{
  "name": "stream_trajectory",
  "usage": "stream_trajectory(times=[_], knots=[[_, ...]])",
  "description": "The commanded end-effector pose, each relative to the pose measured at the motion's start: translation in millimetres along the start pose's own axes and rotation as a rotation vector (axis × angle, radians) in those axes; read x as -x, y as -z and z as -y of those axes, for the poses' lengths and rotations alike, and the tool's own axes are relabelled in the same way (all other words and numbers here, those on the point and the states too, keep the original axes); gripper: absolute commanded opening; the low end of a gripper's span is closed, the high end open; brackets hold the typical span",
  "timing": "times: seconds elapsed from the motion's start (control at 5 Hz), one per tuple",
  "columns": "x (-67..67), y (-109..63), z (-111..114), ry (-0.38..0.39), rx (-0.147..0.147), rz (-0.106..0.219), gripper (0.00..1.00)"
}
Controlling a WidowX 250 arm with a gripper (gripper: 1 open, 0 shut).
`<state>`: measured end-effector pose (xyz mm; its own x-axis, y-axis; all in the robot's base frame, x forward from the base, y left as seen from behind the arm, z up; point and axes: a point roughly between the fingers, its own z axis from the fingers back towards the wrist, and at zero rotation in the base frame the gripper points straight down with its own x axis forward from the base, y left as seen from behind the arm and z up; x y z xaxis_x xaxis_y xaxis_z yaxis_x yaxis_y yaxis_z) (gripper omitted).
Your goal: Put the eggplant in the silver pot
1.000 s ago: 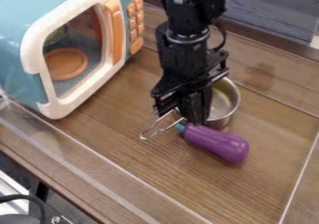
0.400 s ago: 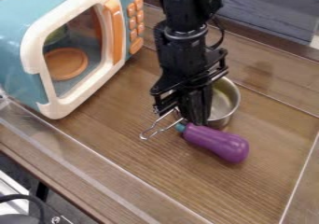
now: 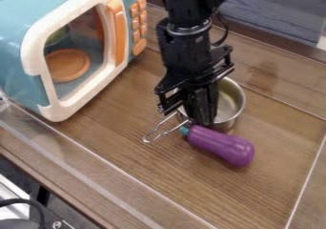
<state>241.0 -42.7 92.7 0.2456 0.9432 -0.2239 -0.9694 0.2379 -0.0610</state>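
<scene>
The purple eggplant lies on its side on the wooden table, stem end pointing left. Just behind it stands the silver pot, upright, its wire handle lying out to the front left. My black gripper points almost straight down in front of the pot, its tips right at the eggplant's stem end. The fingers are close together and look shut. Whether they pinch the stem I cannot tell. The arm hides the left part of the pot.
A teal-and-white toy microwave with an orange object inside stands at the left. A raised clear rim runs along the table's front edge. Bare wood lies in front of the eggplant.
</scene>
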Motion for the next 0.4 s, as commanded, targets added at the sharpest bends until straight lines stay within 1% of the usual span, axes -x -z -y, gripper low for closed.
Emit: stream_trajectory(times=[0.0,0.2], knots=[[-1.9,-8.7,6.7,-0.012,0.038,-0.006,0.0],[-1.6,-9.1,6.3,-0.019,0.041,-0.018,0.0]])
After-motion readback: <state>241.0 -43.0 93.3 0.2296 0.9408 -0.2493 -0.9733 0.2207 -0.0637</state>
